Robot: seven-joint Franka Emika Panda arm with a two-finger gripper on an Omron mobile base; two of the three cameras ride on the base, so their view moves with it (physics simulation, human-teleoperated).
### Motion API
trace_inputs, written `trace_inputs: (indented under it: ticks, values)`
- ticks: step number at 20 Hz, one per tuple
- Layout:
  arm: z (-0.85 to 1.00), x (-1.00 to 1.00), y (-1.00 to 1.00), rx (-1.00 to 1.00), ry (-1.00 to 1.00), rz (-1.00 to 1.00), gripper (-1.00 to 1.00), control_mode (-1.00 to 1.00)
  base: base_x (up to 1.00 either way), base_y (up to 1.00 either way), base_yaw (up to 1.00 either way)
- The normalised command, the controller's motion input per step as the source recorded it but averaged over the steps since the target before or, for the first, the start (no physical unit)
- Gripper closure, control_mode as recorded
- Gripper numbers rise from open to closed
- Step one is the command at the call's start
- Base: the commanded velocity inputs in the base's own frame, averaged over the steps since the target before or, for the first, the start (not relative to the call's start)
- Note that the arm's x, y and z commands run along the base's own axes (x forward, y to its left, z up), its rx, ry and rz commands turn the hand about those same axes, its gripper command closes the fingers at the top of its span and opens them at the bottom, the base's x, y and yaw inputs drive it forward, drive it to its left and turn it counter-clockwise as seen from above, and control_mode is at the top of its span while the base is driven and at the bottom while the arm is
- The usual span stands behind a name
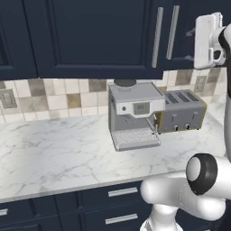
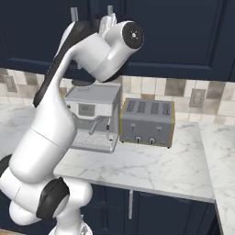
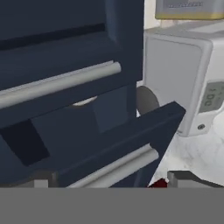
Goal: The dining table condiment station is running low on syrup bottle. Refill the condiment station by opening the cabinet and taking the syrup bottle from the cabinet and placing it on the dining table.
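Where the cabinet (image 1: 94, 36) hangs, its handle (image 1: 157, 37) runs vertically.

Cabinet (image 3: 65, 52) doors close, silver handles (image 3: 61, 83) across; coffee machine (image 3: 183, 83) beyond.

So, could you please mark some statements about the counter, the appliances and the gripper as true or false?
1. The toaster stands directly beside the coffee machine on the counter. True.
2. The toaster has two slots. False: four slots show on its top.
3. The gripper is raised to the cabinet handles, with its fingers apart. True.
4. The cabinet handles are horizontal bars. False: they are vertical bars; the horizontal ones are on the drawers below the counter.
5. The counter is dark wood. False: it is white marble with grey veins.
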Motion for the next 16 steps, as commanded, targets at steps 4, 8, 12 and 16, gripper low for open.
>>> trace_inputs:
  ticks: [4,8,12,16]
  values:
    - [-0.27,0.27,0.18,0.03,0.00,0.17,-1.00,-1.00,0.00,0.00,0.00]
    - [-0.19,0.30,0.25,0.00,-0.04,0.15,-1.00,-1.00,0.00,0.00,0.00]
    - [0.00,0.37,0.01,0.00,-0.06,0.09,-1.00,-1.00,0.00,0.00,0.00]
    - [0.00,0.49,0.03,0.00,-0.03,0.04,-1.00,-1.00,0.00,0.00,0.00]
